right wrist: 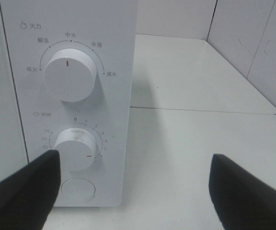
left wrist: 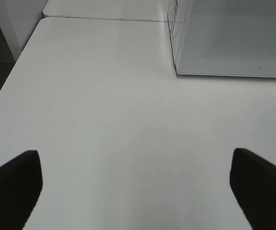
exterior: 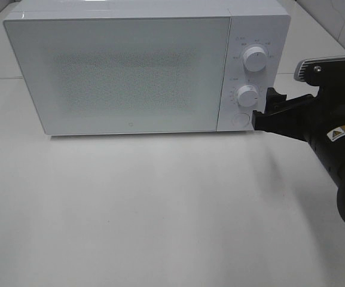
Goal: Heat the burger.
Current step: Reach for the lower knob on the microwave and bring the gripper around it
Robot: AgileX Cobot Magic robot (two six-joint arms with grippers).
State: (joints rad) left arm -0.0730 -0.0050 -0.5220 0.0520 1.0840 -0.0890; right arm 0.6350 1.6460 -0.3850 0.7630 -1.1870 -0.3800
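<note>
microwave (exterior: 124,72): door shut, at 12 o'clock on table (exterior: 160,209)
burger: not visible, cannot tell where
right gripper (exterior: 264,106): jaws wide, empty, at 3 o'clock of timer knob (exterior: 247,95)
left gripper (left wrist: 133,191): jaws wide, empty, above table

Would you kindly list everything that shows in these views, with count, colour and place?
microwave: one, white, back of the table, door shut.
upper knob: one, white, control panel right of the door.
lower knob: one, white, directly beneath it.
round button: one, white, under the lower knob.
table: one, white, under everything.
burger: none in view.
right tool: one, black, open, beside the lower knob.
left tool: one, black, open, over bare table.
</note>
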